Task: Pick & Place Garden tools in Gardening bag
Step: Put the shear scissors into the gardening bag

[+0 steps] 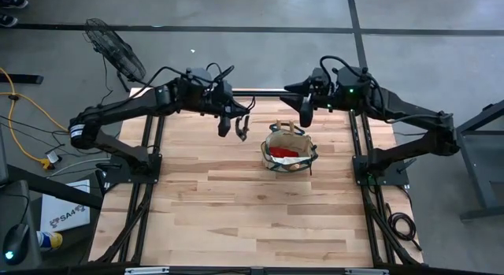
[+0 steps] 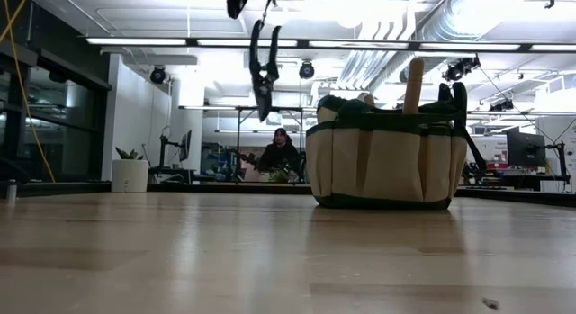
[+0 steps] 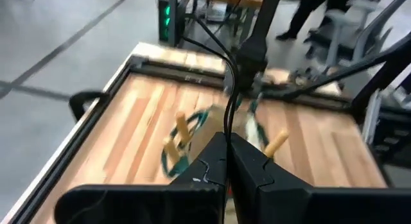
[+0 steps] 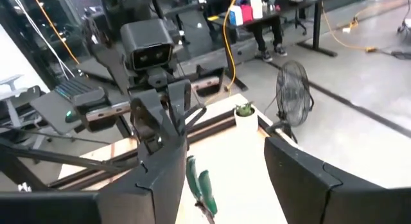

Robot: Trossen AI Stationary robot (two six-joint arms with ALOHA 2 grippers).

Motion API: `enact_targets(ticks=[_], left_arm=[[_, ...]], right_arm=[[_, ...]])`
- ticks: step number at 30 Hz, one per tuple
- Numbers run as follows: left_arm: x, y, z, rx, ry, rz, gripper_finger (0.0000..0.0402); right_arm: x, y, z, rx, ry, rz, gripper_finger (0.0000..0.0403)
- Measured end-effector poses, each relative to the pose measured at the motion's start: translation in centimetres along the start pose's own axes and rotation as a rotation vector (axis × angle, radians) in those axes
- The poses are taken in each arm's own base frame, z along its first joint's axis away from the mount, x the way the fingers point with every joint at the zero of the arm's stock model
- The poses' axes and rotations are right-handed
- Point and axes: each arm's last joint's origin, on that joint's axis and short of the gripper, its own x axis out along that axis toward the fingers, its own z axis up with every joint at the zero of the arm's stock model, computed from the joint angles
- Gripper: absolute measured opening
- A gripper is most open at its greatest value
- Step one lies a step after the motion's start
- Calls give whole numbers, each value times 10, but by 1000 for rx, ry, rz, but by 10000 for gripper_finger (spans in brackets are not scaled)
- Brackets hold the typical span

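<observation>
Above the table's far left, clamped in the left gripper, pruning shears hanging clear of the wood beside the gardening bag, mid-carry; next, a shift rightward over the bag's mouth, then release; right gripper part open, idle behind the bag.

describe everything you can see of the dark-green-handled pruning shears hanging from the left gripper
The dark-green-handled pruning shears hang in the air, held at the top by the left gripper, shut on them. They point down with the dark metal blades lowest. They are clear of the wooden table, beside the tan canvas gardening bag and not touching it.
</observation>
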Motion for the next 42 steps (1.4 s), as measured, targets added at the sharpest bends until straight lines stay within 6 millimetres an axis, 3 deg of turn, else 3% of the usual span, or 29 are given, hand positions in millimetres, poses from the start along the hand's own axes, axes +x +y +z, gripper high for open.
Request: enact_targets(ticks=[13, 19, 28, 36, 42], left_arm=[[-10, 1, -6, 40, 70, 137, 0], [-4, -12, -10, 51, 58, 266, 0], [7, -38, -21, 43, -4, 316, 0], [16, -50, -34, -32, -61, 373, 0], [18, -54, -32, -57, -125, 371, 0]], right_arm=[[-3, -2, -4, 33, 42, -34, 201], [-3, -2, -6, 53, 60, -40, 201], [-4, -3, -7, 61, 71, -49, 201], [-8, -3, -5, 60, 55, -66, 201], [-8, -3, -5, 60, 55, -66, 201]])
